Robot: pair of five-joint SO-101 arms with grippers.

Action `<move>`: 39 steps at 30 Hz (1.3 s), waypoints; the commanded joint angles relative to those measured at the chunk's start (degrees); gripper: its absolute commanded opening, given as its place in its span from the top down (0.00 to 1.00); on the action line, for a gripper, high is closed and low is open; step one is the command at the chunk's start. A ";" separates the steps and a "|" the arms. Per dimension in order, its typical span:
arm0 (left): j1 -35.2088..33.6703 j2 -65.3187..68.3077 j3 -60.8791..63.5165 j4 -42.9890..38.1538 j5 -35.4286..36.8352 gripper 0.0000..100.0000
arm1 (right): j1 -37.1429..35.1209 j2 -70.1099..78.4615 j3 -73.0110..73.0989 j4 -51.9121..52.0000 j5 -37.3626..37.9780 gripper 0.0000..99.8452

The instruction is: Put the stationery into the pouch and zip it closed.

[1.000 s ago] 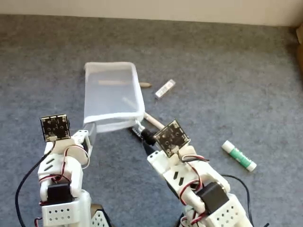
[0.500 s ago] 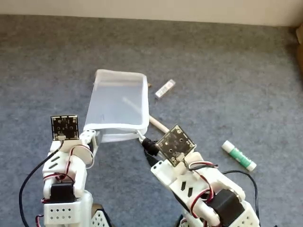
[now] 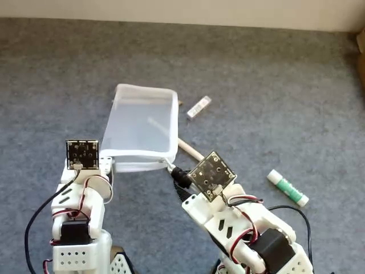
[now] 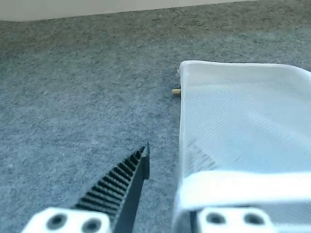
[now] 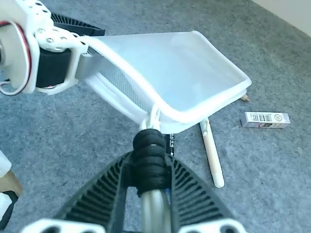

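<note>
Right gripper (image 5: 149,160) gripped zipper pull (image 5: 150,141) at pouch (image 5: 180,73) corner, seemingly to tension the mouth; left gripper (image 4: 165,184), jaws apart, braced opposite corner.

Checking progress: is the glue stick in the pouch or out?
Out. The glue stick lies on the carpet in the high view, well apart from the pouch.

White mesh pouch (image 3: 142,123), mouth open, cream pen (image 3: 191,150) beside, small box (image 3: 198,107), glue stick (image 3: 288,188)

Grey carpet (image 3: 274,74) runs to a pale wall (image 3: 228,11), perhaps a baseboard.
</note>
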 commanded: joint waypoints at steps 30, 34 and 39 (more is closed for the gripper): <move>-3.30 0.04 -32.13 26.11 -4.31 0.99 | 13.67 -0.92 1.80 -11.12 -0.09 0.77; -3.21 6.99 -39.34 27.60 -4.31 0.99 | 14.64 -0.66 4.35 -14.64 -0.09 0.77; -3.38 24.13 -52.09 31.21 -1.76 0.99 | 14.64 -0.57 4.88 -15.60 0.00 0.77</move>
